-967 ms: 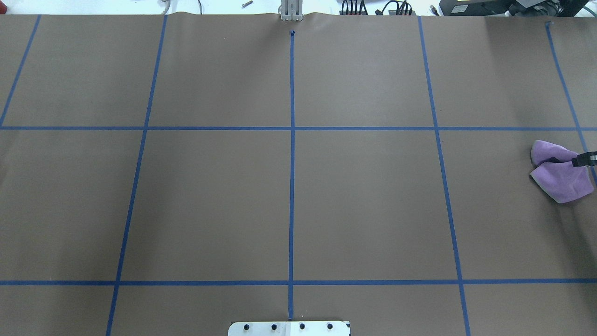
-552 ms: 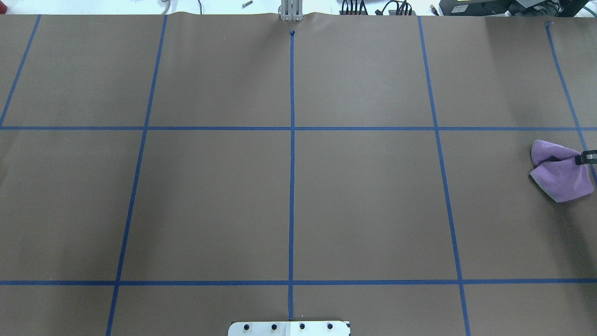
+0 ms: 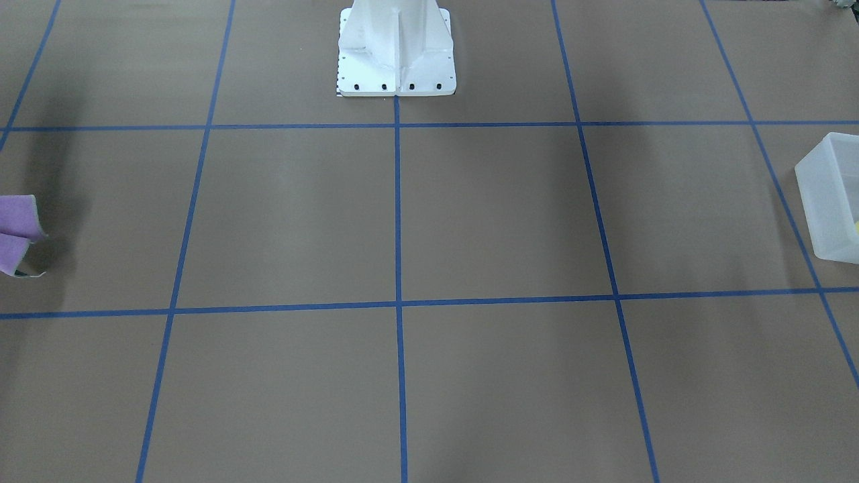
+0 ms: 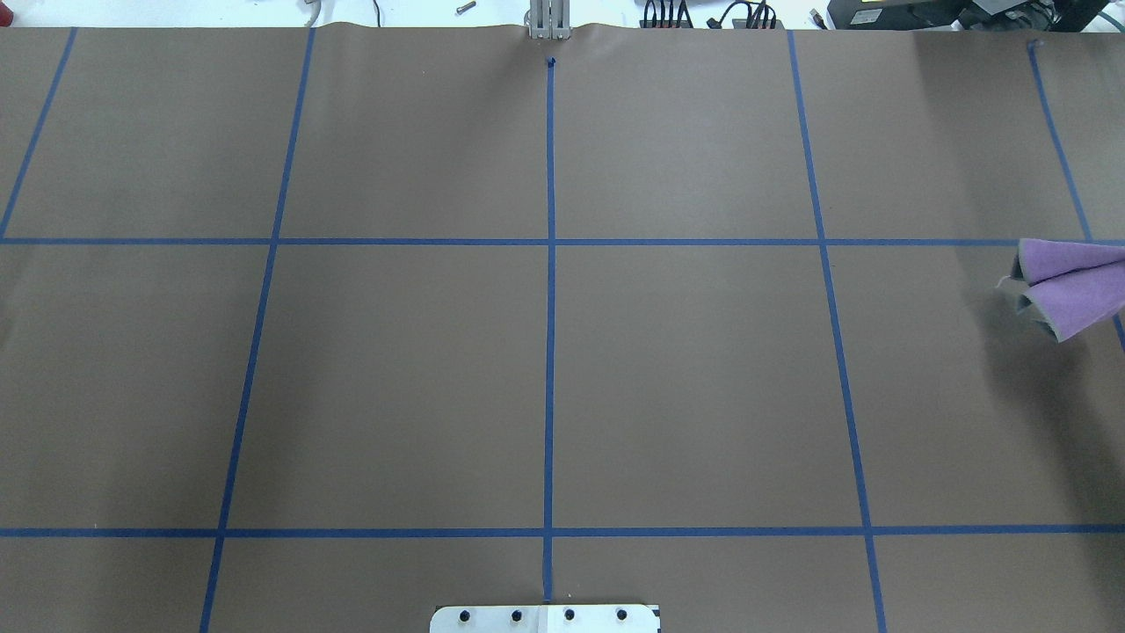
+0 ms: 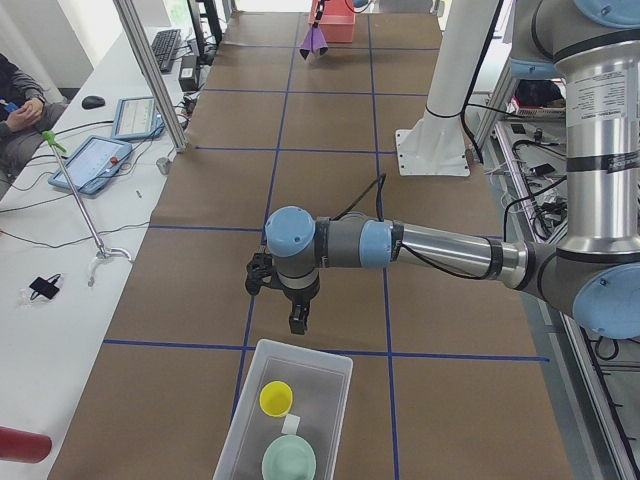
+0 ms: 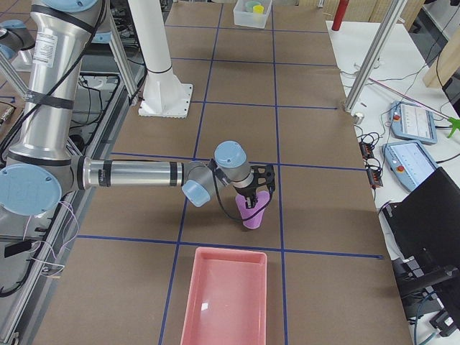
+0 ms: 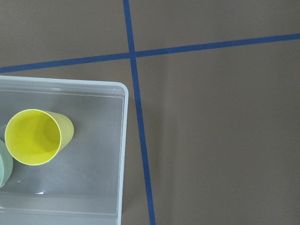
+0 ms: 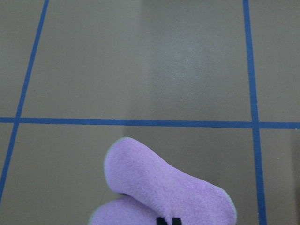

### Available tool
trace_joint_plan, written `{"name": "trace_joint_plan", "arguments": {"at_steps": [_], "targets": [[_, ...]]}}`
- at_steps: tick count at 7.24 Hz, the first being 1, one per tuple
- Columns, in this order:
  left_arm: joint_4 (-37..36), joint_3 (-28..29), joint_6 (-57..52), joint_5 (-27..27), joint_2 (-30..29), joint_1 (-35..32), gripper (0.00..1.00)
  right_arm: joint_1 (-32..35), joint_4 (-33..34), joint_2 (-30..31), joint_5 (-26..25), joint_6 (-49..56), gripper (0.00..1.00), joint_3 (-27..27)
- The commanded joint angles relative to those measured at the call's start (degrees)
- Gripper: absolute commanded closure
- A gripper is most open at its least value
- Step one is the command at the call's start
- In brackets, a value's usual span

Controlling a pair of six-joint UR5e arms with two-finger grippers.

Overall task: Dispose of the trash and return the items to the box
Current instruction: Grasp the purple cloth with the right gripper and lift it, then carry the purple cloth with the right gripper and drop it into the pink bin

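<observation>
Front-on view: the purple cloth (image 3: 17,231) pokes in at the picture's left edge with a shadow under it on the counter (image 3: 402,221). The box (image 3: 829,201) sits way over at the right edge.

Overhead: the cloth is cut off by the right edge, and no claw shows.

Left-end camera: the left claw (image 5: 297,322) hangs over the counter just beside the box rim, and I can't tell if it's spread or pressed together. The yellow cup (image 5: 276,399) and green bowl (image 5: 289,461) sit side by side in the box.

Right-end camera: the right claw (image 6: 251,203) pinches the top of the cloth, which dangles below it. A pink tray (image 6: 224,302) lies near, not touching.

Left wrist cam: the cup stands upright in the box corner, with the bowl just beside it at the frame edge.

Right wrist cam: fuzzy cloth fills the bottom, with black fingertips (image 8: 162,221) peeking out at the very bottom.
</observation>
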State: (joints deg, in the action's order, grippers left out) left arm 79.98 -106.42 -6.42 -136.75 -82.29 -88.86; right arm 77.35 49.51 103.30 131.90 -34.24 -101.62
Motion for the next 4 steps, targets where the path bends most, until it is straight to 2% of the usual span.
{"name": "trace_joint_plan", "arguments": {"at_steps": [1,4], "targets": [[0.00,-0.11,0.00,0.08,1.43,-0.09,0.02,9.61,9.74,0.32,5.28,14.01,1.00,-1.64],[0.00,-0.37,0.00,0.08,1.43,-0.09,0.02,27.88,45.20,-1.77,3.90,51.69,1.00,-8.67]]}}
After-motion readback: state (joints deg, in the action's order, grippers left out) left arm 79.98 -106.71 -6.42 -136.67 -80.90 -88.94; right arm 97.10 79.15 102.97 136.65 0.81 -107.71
